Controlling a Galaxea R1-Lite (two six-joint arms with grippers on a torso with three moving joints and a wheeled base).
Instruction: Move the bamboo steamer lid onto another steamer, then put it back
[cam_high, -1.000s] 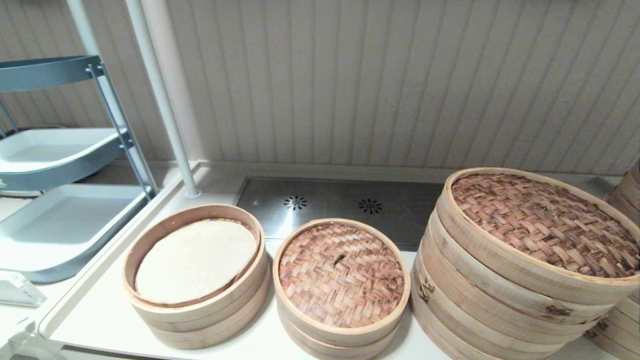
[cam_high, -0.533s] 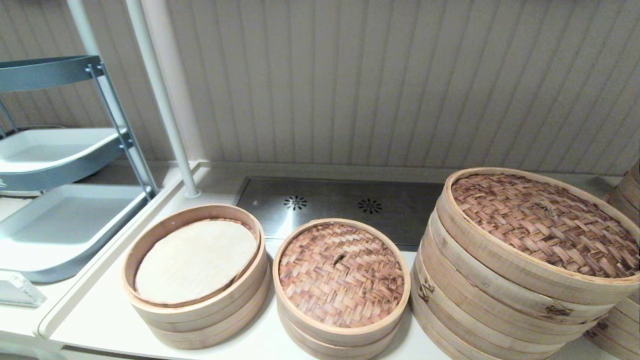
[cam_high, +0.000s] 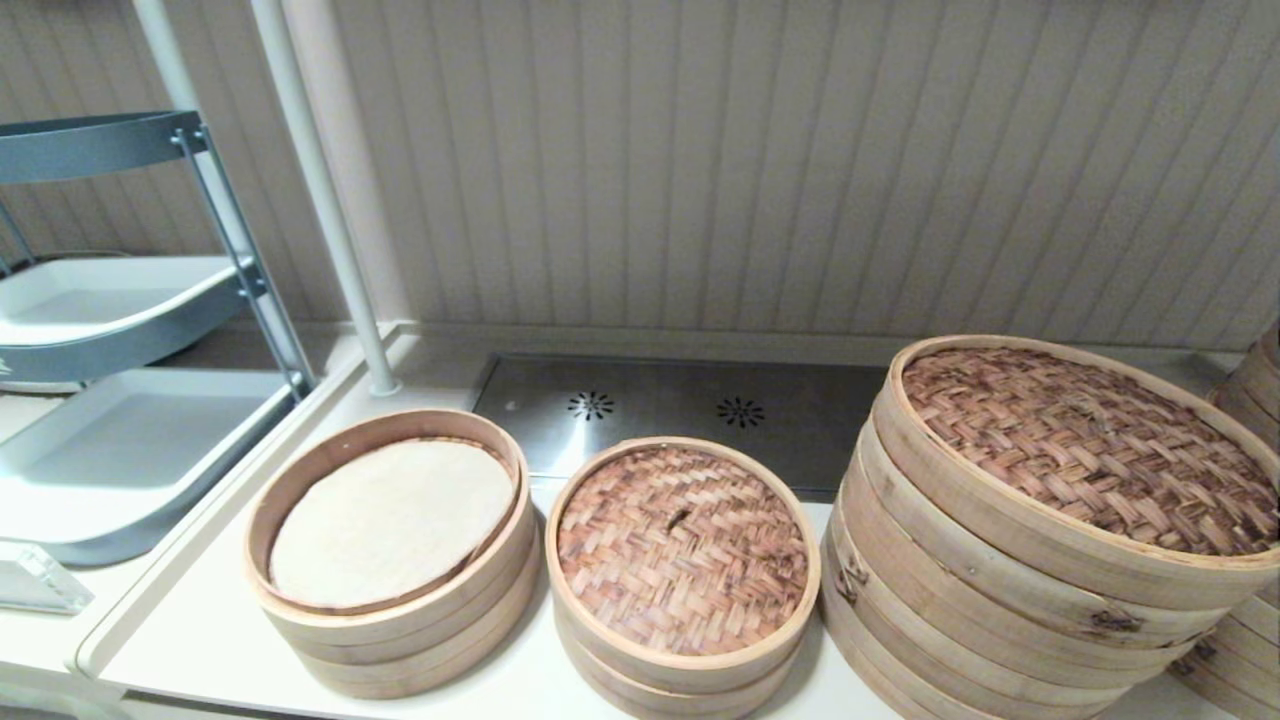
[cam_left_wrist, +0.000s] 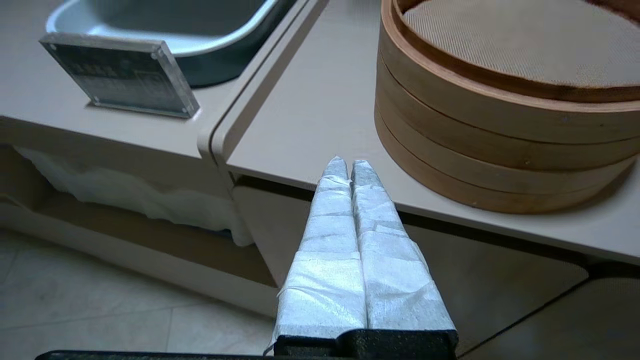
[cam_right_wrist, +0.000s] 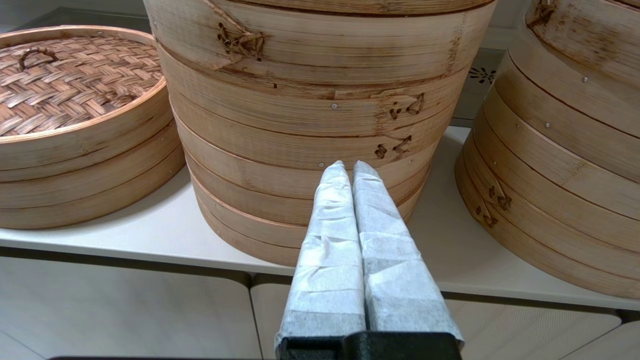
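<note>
The bamboo steamer lid (cam_high: 683, 550), reddish-brown weave with a tiny centre loop and a pale rim, sits on the middle small basket (cam_high: 680, 690); the right wrist view shows the lid (cam_right_wrist: 65, 80) too. To its left stands another steamer (cam_high: 400, 630), uncovered, with a cream liner (cam_high: 390, 520) inside. Neither gripper shows in the head view. My left gripper (cam_left_wrist: 349, 165) is shut and empty, low at the counter's front edge, left of that steamer (cam_left_wrist: 500, 120). My right gripper (cam_right_wrist: 348, 167) is shut and empty, low before the large stack (cam_right_wrist: 310, 115).
A very large steamer stack (cam_high: 1000, 580) with a big woven lid stands right of the small lid, and a further stack (cam_high: 1250, 640) at the far right. A metal drain plate (cam_high: 680, 410) lies behind. A grey trolley (cam_high: 130, 440), a white pole (cam_high: 330, 200) and an acrylic sign (cam_left_wrist: 120, 75) are on the left.
A pale shape at the head view's lower left corner has sunk out of sight. The lid and the steamers have not moved.
</note>
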